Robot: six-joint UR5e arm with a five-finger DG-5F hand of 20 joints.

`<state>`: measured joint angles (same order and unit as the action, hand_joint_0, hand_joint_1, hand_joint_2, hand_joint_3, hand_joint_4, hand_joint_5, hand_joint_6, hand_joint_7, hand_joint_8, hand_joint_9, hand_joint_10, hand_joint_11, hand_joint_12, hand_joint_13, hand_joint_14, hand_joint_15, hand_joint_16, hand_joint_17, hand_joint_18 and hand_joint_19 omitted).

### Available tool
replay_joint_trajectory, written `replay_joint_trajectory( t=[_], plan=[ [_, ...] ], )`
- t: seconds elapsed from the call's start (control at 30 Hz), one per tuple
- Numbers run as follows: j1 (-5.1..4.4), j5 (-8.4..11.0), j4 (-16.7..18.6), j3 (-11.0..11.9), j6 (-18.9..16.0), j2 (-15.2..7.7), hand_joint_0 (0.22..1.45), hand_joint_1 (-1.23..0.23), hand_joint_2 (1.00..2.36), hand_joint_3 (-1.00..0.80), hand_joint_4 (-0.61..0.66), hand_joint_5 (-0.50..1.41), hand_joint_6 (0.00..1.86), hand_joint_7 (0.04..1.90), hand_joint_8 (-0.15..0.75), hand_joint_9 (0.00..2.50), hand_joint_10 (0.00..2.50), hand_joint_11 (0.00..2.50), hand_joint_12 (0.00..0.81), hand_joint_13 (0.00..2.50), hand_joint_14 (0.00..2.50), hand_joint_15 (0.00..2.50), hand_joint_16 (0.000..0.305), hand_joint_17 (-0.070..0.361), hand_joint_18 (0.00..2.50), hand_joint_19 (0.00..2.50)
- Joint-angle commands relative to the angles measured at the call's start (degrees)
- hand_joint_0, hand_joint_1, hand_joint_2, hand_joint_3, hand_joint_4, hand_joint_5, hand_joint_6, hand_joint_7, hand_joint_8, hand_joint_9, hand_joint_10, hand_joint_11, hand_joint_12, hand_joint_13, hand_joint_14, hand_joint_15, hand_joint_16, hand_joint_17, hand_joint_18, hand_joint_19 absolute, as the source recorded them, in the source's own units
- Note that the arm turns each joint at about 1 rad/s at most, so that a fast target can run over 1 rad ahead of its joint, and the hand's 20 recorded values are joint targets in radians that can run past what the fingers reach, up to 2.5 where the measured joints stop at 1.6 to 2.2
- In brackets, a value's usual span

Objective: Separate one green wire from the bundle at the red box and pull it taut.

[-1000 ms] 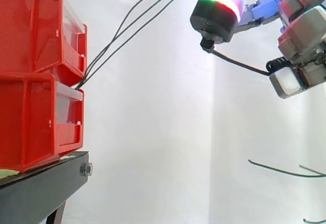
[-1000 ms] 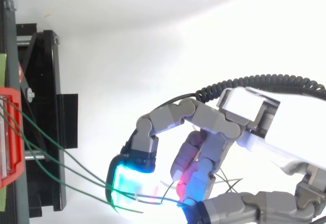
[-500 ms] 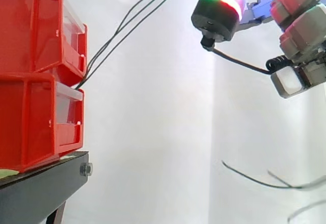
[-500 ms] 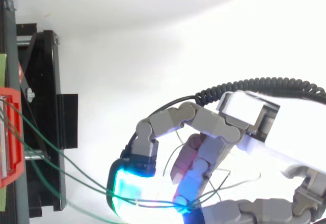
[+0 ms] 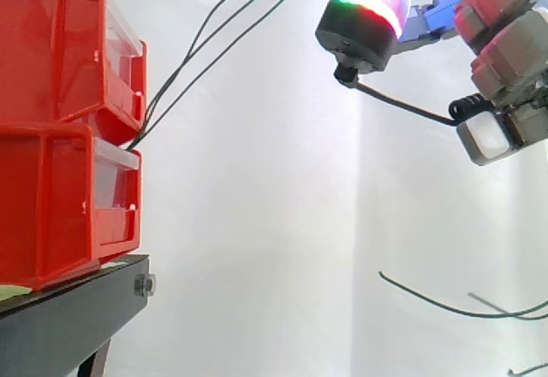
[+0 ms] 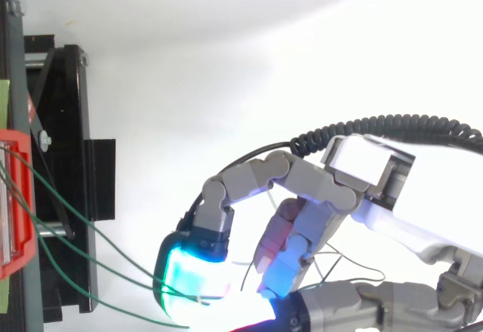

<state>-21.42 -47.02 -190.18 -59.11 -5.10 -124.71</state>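
Note:
Two red boxes [image 5: 60, 60] stand stacked on a black stand [image 5: 68, 317] at the left. From the gap between them a bundle of three thin green wires [image 5: 163, 103] climbs to the upper right, up to my hand [image 5: 505, 43]. From above, the wires [image 6: 94, 229] run from the red box [image 6: 19, 256] to a cyan-glowing fingertip [image 6: 189, 275]. The hand [image 6: 377, 189] is curled, with the wires pinched between that pad and the opposing one. Their loose ends [image 5: 445, 307] hang curling below the hand.
The black stand [image 6: 68, 121] reaches out from the left edge in the top view. A white curtain backs the whole scene. Between the boxes and the hand lies open air, crossed by the wires alone.
The hand has barely shifted. The loose ends below it have swung. From above, the lowest wire has sagged toward the bottom edge, apart from the other two.

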Motion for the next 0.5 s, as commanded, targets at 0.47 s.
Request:
replay_joint_trajectory(
  t=[0.47],
  plan=[
    [0.07,0.0,-0.1,0.05,0.0,0.08,0.66,-0.83,1.01,-0.43,-0.05,-0.17,0.9,0.94,0.247,1.41,0.03,0.95,0.32,1.33,0.03,0.91,0.04,0.089,0.83,0.72]
  ],
)
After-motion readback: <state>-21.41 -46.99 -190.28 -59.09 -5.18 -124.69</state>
